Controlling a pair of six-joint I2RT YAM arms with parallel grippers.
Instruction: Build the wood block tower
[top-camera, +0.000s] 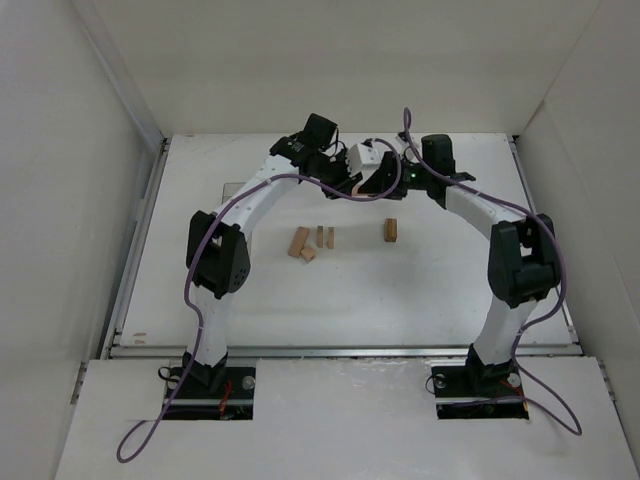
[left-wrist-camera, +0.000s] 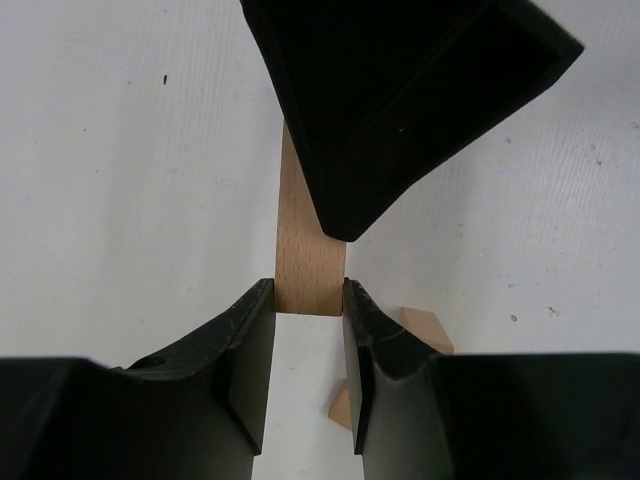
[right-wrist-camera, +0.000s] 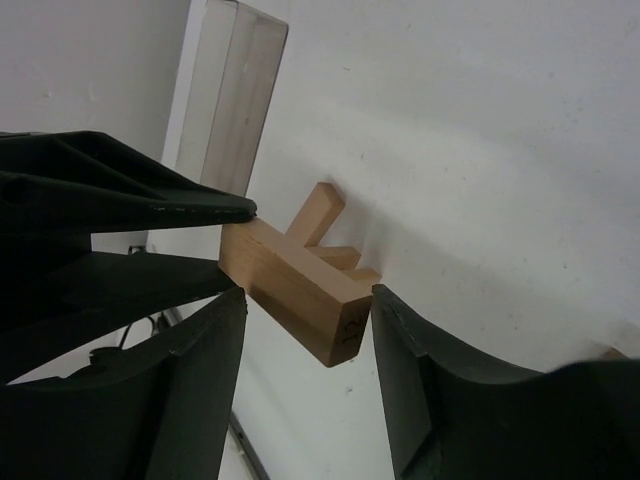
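My left gripper (top-camera: 350, 178) (left-wrist-camera: 308, 292) is shut on one end of a tan wood plank (left-wrist-camera: 308, 255), held in the air at the back middle. My right gripper (top-camera: 385, 180) (right-wrist-camera: 305, 300) meets it there, and its black body (left-wrist-camera: 400, 100) covers the plank's far end. In the right wrist view the plank (right-wrist-camera: 300, 285) lies between my right jaws. They stand wide apart, and the right fingertip (right-wrist-camera: 385, 300) touches the plank's end. Several loose wood blocks (top-camera: 298, 241) (top-camera: 391, 230) lie on the table. No tower shows.
A clear plastic box (top-camera: 365, 155) (right-wrist-camera: 230, 100) stands to the left of the two grippers. Small blocks (left-wrist-camera: 425, 328) (right-wrist-camera: 322, 212) lie under them. The white table (top-camera: 450, 290) has raised walls on the left, back and right.
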